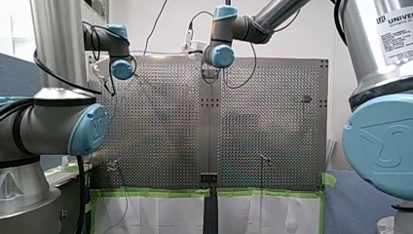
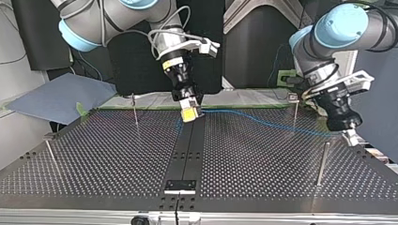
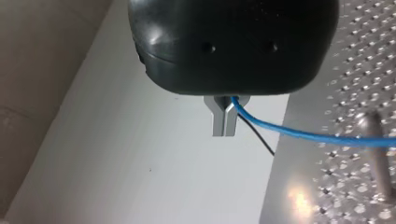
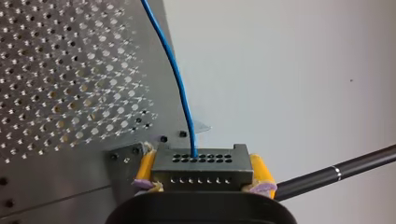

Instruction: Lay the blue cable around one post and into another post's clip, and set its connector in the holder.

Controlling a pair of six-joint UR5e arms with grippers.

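Note:
In the right wrist view my right gripper (image 4: 201,158) is shut, its yellow pads (image 4: 145,165) clamping a dark grey connector (image 4: 201,169) by its sides. The blue cable (image 4: 180,88) leaves the connector's face. In the top view this gripper (image 2: 190,114) hangs just above the table's middle strip. The blue cable (image 2: 263,123) runs from it across the table to my left gripper (image 2: 352,137) at that view's right. In the left wrist view the metal fingers (image 3: 219,122) of my left gripper (image 3: 226,125) are shut on the cable (image 3: 303,135), beside a post (image 3: 379,156).
Thin posts stand on the perforated table (image 2: 103,159): one (image 2: 134,111) beyond the right gripper's side, one (image 2: 50,153) at the top view's left, a clip-topped one (image 2: 294,108) behind the cable, one (image 2: 321,163) near my left gripper. A small black holder (image 2: 179,186) sits at the near edge.

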